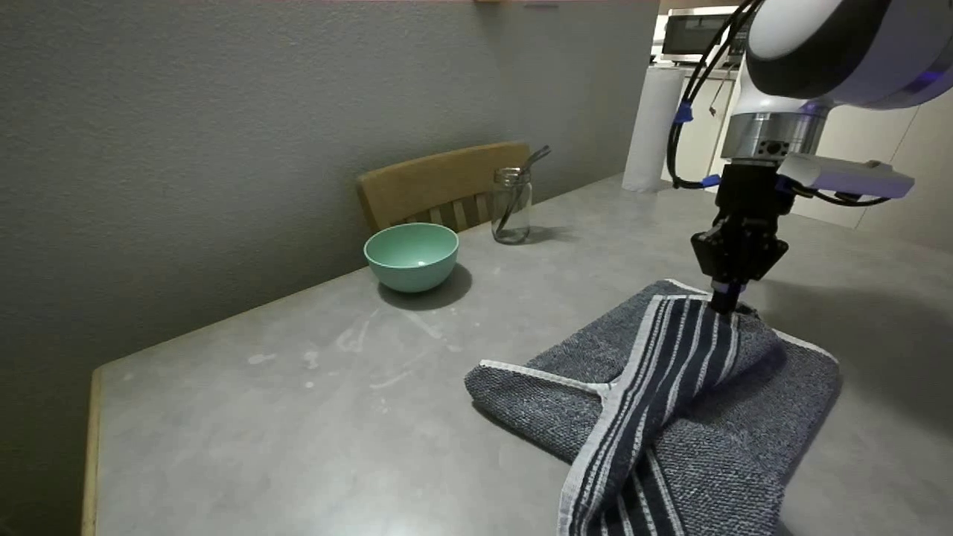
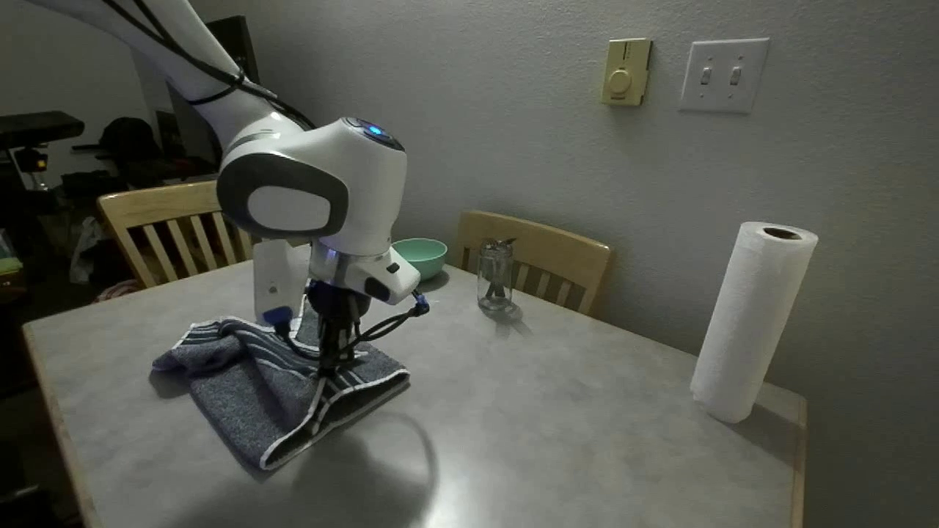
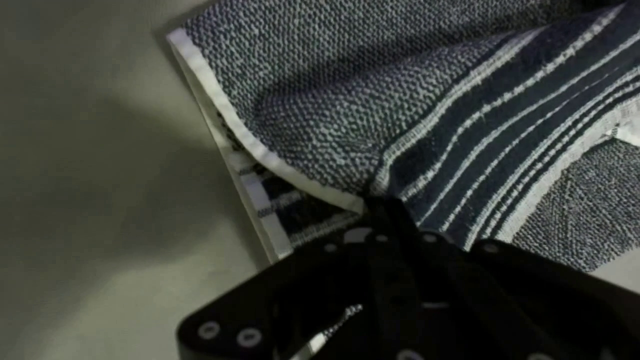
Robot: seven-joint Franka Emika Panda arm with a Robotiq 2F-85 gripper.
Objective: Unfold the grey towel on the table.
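Grey towel (image 1: 670,402): thick, pebbly-woven cloth, rumpled and doubled over itself on the counter (image 1: 298,432); pale edging, dark band with white stripes. Tool (image 1: 724,300): black, pointing down, its jaws together and clamped on a fold of the towel where edging and stripes meet; the cloth rises there, pinched. Counter: smooth, light grey, faintly mottled, wood-edged. Farther off I see one round teal bowl (image 1: 412,258); one clear glass jar (image 1: 511,208) with slim implements (image 1: 536,156); one white cylindrical paper roll (image 1: 654,130); two slat-backed wooden chairs (image 1: 439,181).

Grey towel (image 1: 655,409) folded, rumpled on table (image 1: 298,424)
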